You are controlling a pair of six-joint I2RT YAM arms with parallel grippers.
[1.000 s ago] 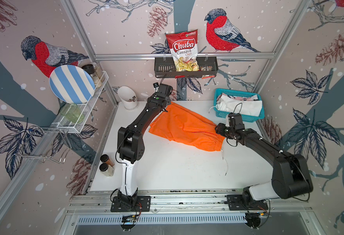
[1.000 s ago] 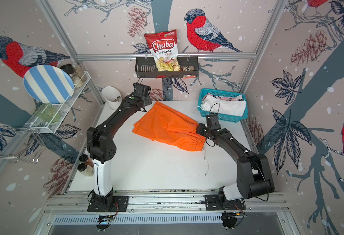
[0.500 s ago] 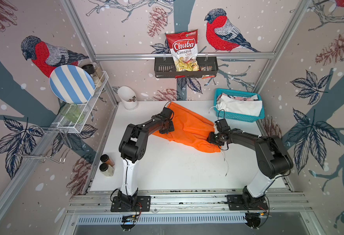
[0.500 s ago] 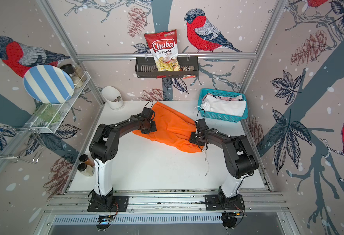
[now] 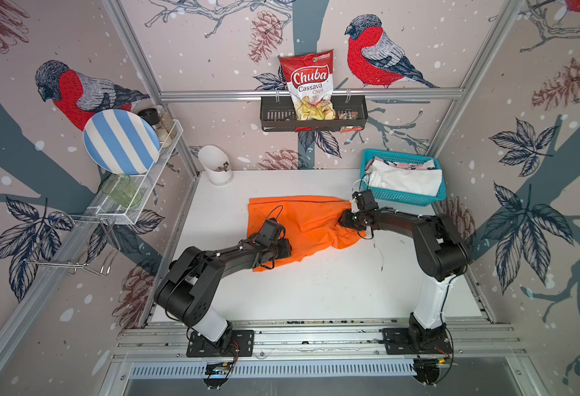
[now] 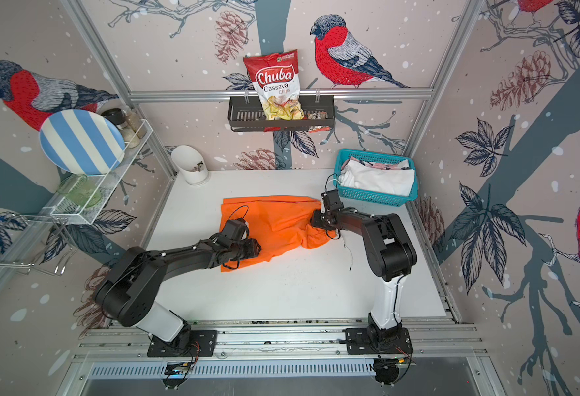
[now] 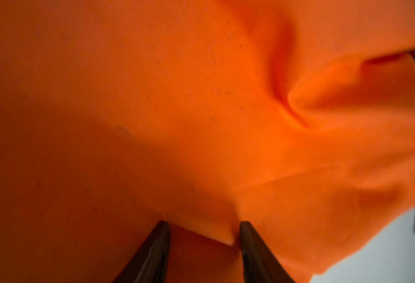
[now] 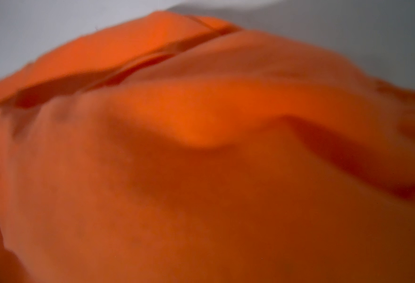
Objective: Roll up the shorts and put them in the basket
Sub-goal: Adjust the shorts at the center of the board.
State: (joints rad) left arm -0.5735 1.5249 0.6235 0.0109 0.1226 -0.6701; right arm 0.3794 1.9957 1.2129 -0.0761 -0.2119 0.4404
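The orange shorts (image 5: 302, 219) (image 6: 278, 219) lie crumpled flat on the white table, and their white drawstring (image 5: 379, 253) trails off to the right. My left gripper (image 5: 286, 248) (image 6: 256, 247) rests low on their near-left part. In the left wrist view its jaws (image 7: 204, 225) stand apart, with a fold of orange cloth (image 7: 201, 110) lying between them. My right gripper (image 5: 343, 219) (image 6: 314, 219) sits at the bunched right end. Its fingers are buried there, and orange cloth (image 8: 201, 171) fills the right wrist view. White shorts (image 5: 405, 178) and pink printed shorts (image 5: 415, 165) lie in the basket.
The teal basket (image 5: 401, 200) stands at the back right, just behind my right wrist. A white cup (image 5: 214, 169) stands at the back left. On the left wall a wire shelf holds a striped plate (image 5: 120, 142). A chips bag (image 5: 310, 85) hangs in a black rack.
My left gripper came from the back of the table toward the front left, and the shorts dropped from a raised slant to lying spread. My right gripper shifted slightly left.
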